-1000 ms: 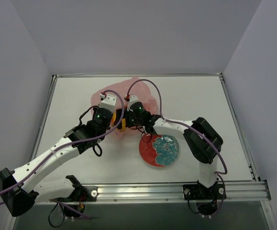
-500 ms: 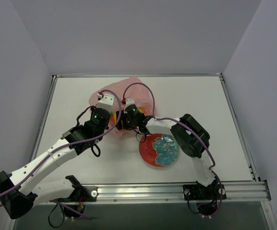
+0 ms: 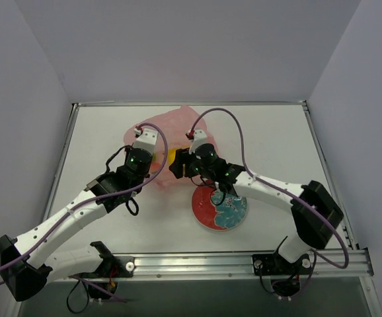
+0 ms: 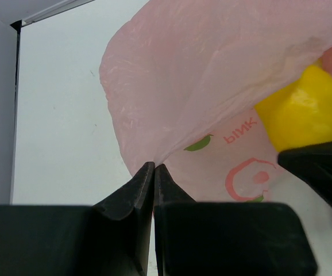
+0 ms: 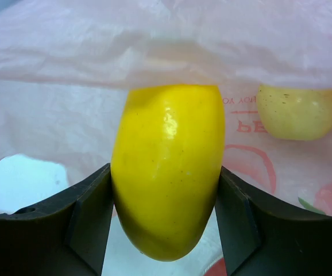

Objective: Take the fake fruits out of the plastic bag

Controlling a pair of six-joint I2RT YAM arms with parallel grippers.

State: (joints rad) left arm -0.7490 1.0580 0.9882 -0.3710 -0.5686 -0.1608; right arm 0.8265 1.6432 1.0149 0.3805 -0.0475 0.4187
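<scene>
**Top view.** The right claw (image 3: 175, 162) is shown closed around a yellow fruit (image 3: 173, 156) at the near side of the bag (image 3: 178, 122). Compared with half a second earlier, the right arm (image 3: 270, 191) has been unfolded outward. The fruit, then mostly hidden, is still mostly hidden now. The left arm (image 3: 78, 211) has hardly been shifted. From this it is judged that the withdrawal of a first fruit has been started but not finished. One bag, one plate (image 3: 224, 216) just in front of the bag, two arms and one fruit are counted here.

**Left wrist view.** The left claw (image 4: 154, 168) is seen fully closed, with a fold of the bag's lower edge pinched between its tips. The bag's mouth is probably being held in this way against the other arm's pull. The yellow fruit is seen to the right, under the bag's upper sheet. One fruit is counted.

**Right wrist view.** The yellow fruit is clamped at its sides between the two fingers (image 5: 88, 218), which are parted only to its width. The bag's upper sheet is draped over its top, so it is judged to be still at the mouth rather than free. A paler fruit (image 5: 298, 112) is seen deeper inside the bag, to the right. Two fruits are counted, and any others are hidden.
</scene>
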